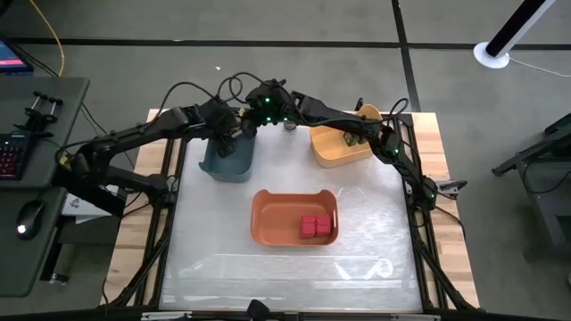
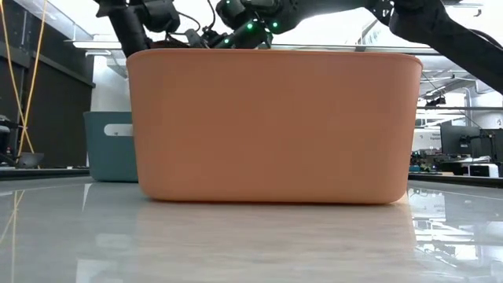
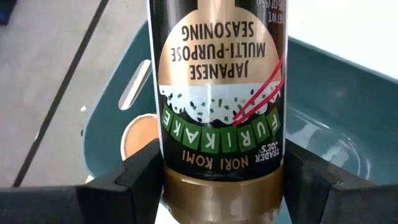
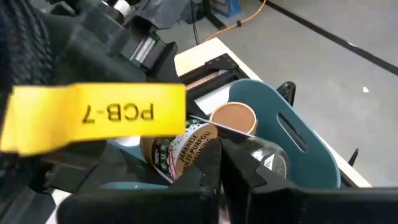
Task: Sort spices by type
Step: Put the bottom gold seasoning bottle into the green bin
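Note:
My left gripper [image 1: 239,130] hangs over the blue bin [image 1: 227,159] at the table's far left, shut on a round jar with a furikake label [image 3: 221,93]. A tan-lidded jar [image 3: 140,134] stands inside the blue bin below it, and is the same tan-lidded jar [image 4: 233,118] the right wrist view shows. My right gripper [image 1: 268,105] hovers just beyond the blue bin's far rim, empty, its fingers together [image 4: 219,177]. Two red square tins [image 1: 315,226] lie in the orange bin [image 1: 268,218]. No dark blocky containers are in view. My left gripper pinches the jar between its two fingers [image 3: 140,177], one on each side, at the lid end [image 3: 221,186]. The jar's base points away from the wrist. In the right wrist view the held jar [image 4: 180,149] is tilted and down inside the blue bin.
A yellow bin [image 1: 343,147] stands at the far right, and the right arm reaches across it. In the low view the orange bin [image 2: 275,126] fills most of the picture, with the blue bin [image 2: 110,145] behind it. The near table lies bare under a glossy sheet [image 1: 294,267].

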